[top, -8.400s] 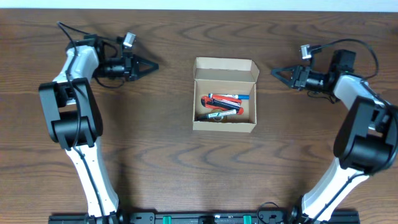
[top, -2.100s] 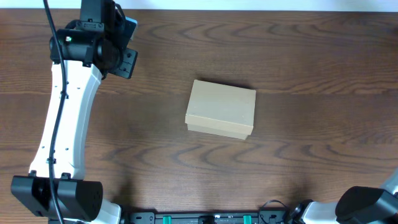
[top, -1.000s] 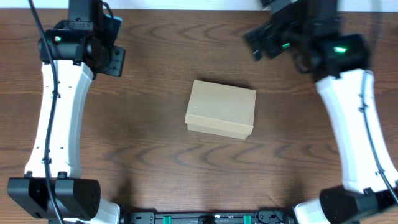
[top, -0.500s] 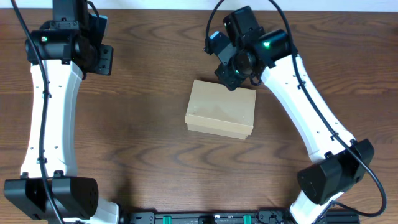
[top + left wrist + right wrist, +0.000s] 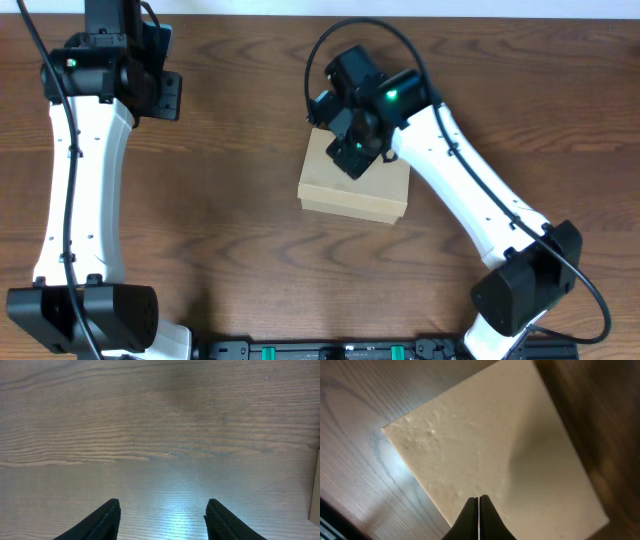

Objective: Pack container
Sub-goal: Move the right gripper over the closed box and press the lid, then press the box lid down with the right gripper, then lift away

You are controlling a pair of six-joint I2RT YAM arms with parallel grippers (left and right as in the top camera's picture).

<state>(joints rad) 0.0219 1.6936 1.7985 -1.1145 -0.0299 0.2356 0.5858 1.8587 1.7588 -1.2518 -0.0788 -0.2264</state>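
Note:
The container [image 5: 370, 190] is a plain tan cardboard box in the middle of the table, lid closed flat. My right gripper [image 5: 347, 158] hangs over its back left part. In the right wrist view the two black fingers [image 5: 478, 498] are pressed together with nothing between them, tips just above the lid [image 5: 495, 435] near its corner. My left gripper [image 5: 156, 92] is far off at the table's back left. Its fingers [image 5: 162, 506] stand apart over bare wood, holding nothing. What lies inside the box is hidden.
Dark wood-grain table [image 5: 230, 220] all around the box. The white right arm [image 5: 470, 190] crosses above the box's right side. A tan strip [image 5: 316, 490] shows at the right border of the left wrist view.
My right arm has swung from the back right down over the box's back left part, and its jaws are shut. The left arm rose and swung well to the left.

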